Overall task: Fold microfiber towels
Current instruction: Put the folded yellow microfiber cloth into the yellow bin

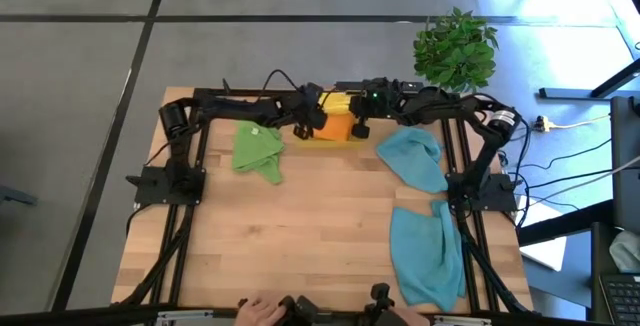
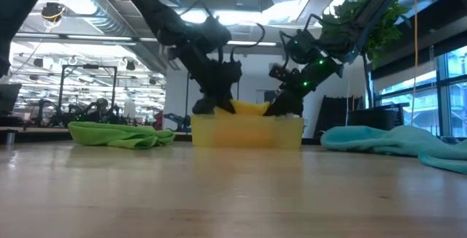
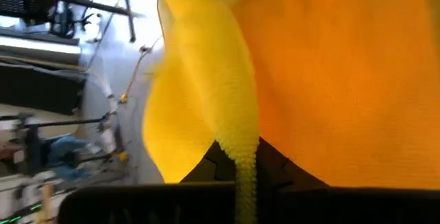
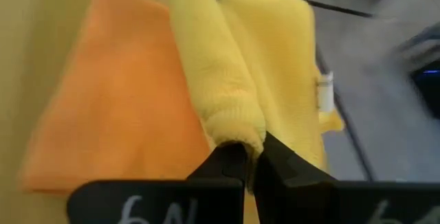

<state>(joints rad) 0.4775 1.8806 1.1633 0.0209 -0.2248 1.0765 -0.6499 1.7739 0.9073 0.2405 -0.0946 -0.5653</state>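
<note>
High view | towels: yellow (image 1: 335,97) 1 | orange (image 1: 336,126) 1 | green (image 1: 258,151) 1 | teal (image 1: 412,158) 2

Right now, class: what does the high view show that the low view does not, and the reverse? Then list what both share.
Only the high view: a second teal towel near the table's front edge.

Only the low view: the tray's translucent yellow wall side-on, and the room behind.

Both: the green towel, the orange towel, the left gripper and right gripper shut on the yellow towel.
</note>
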